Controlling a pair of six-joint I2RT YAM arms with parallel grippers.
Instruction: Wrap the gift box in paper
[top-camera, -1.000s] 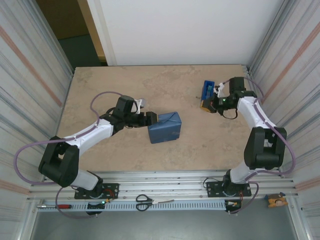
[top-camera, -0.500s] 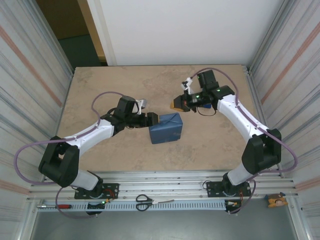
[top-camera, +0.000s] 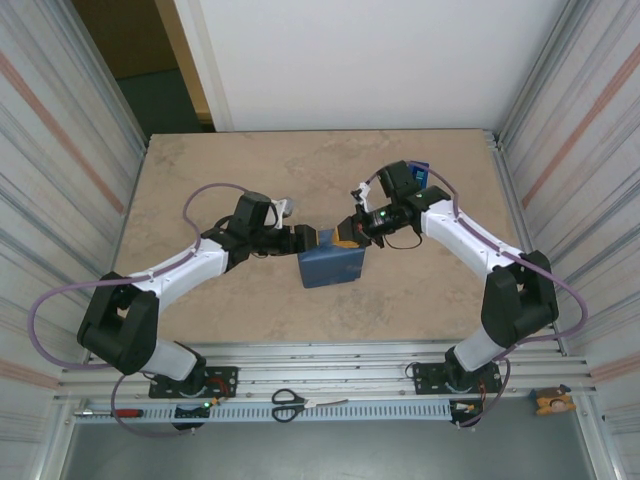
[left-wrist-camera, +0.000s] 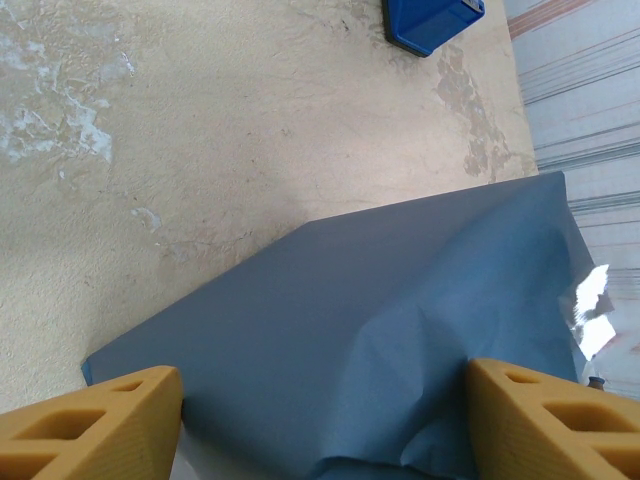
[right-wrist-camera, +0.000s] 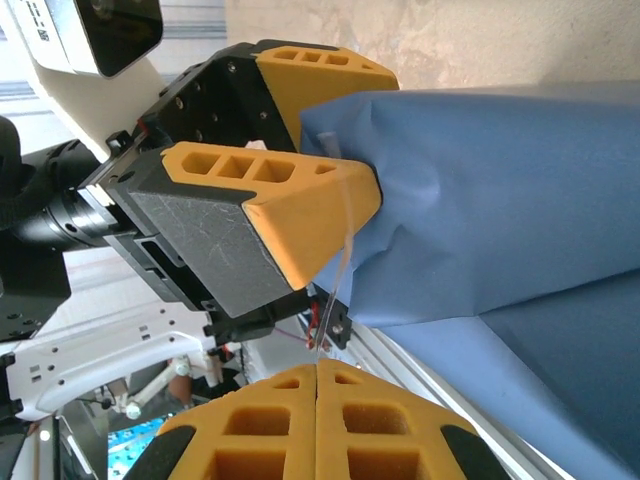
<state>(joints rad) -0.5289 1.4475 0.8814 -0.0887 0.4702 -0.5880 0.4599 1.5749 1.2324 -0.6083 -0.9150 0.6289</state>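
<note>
Spanning the left end of the creased blue paper (top-camera: 335, 265) parcel near the middle of the table (top-camera: 200, 170), the left gripper (top-camera: 312, 238) presses wide-set jaws onto the paper, with the gift box covered inside. Overhead the right gripper (top-camera: 347, 238) sits beside it at the parcel's far edge. Its wrist view adds fingertips (right-wrist-camera: 280, 420) closed together and a thin clear strip (right-wrist-camera: 335, 270) just above them, pinched or not I cannot tell. A blue tape dispenser (left-wrist-camera: 432, 20) sits toward the mottled beige table's far right corner, partly behind the right arm (top-camera: 470, 235).
</note>
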